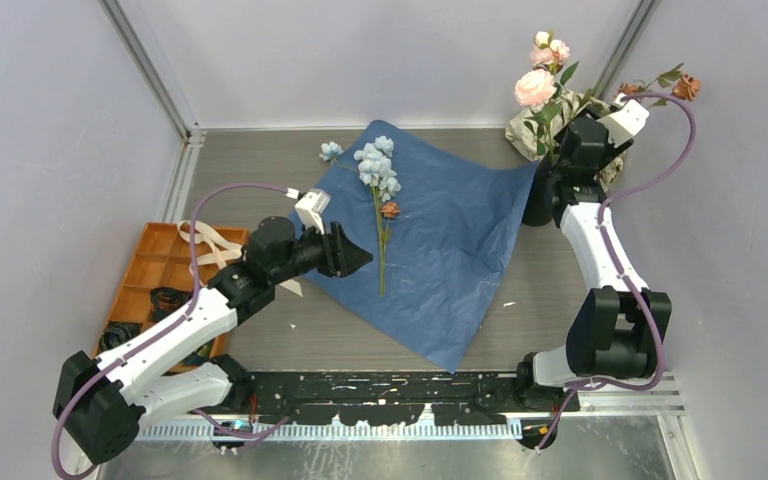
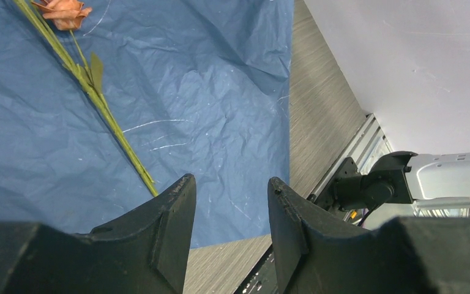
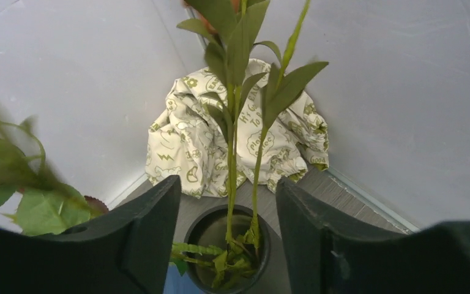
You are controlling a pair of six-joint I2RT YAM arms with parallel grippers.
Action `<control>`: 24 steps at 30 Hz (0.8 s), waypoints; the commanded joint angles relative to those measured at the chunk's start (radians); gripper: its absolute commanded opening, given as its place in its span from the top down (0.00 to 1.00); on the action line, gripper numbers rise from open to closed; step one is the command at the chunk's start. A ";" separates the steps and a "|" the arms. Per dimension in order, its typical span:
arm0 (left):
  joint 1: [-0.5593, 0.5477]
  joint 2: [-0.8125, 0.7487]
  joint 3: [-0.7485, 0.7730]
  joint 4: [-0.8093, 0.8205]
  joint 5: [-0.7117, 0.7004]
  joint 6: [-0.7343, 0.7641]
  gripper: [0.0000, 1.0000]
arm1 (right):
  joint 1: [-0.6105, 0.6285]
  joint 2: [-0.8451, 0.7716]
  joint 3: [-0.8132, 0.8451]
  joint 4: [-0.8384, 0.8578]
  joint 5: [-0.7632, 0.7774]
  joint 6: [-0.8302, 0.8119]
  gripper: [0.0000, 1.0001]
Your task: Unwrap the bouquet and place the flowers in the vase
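- Flowers point(image 1: 378, 175) lie on blue paper point(image 1: 450, 250) mid-table, seen whole only from above.
- Right wrist alone shows stems point(image 3: 232, 141) inside the vase point(image 3: 205, 236), far right corner; right gripper point(image 3: 227, 180) jaws apart.
- Left gripper point(image 2: 231, 180) jaws apart, empty.

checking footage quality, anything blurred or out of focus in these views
Right wrist: the leaves at left are smeared, while the vase and patterned cloth look sharp. Left wrist: crisp, creases in the blue paper clear. Top view: even light, soft shadows.

Vase point(image 3: 211, 228): body cut off at right wrist view's lower edge; leaves point(image 3: 33, 211) at left blurred; tray point(image 1: 155, 262) contents, possibly cables, too small to identify.
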 commanded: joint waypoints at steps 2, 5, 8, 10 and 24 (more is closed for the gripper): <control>-0.003 0.003 0.006 0.049 -0.009 0.006 0.53 | -0.004 -0.097 -0.003 0.011 -0.025 0.027 0.29; -0.003 0.013 0.006 0.049 -0.014 0.005 0.53 | -0.004 -0.139 0.004 -0.010 -0.044 0.030 0.23; -0.003 0.033 0.007 0.049 -0.018 0.002 0.53 | -0.004 -0.191 0.016 -0.036 -0.068 0.030 0.19; -0.004 0.046 0.009 0.051 -0.017 -0.003 0.53 | -0.004 -0.236 0.025 -0.055 -0.082 0.031 0.16; -0.001 0.184 0.094 -0.023 -0.124 -0.049 0.54 | -0.004 -0.586 0.136 -0.238 -0.454 0.182 0.24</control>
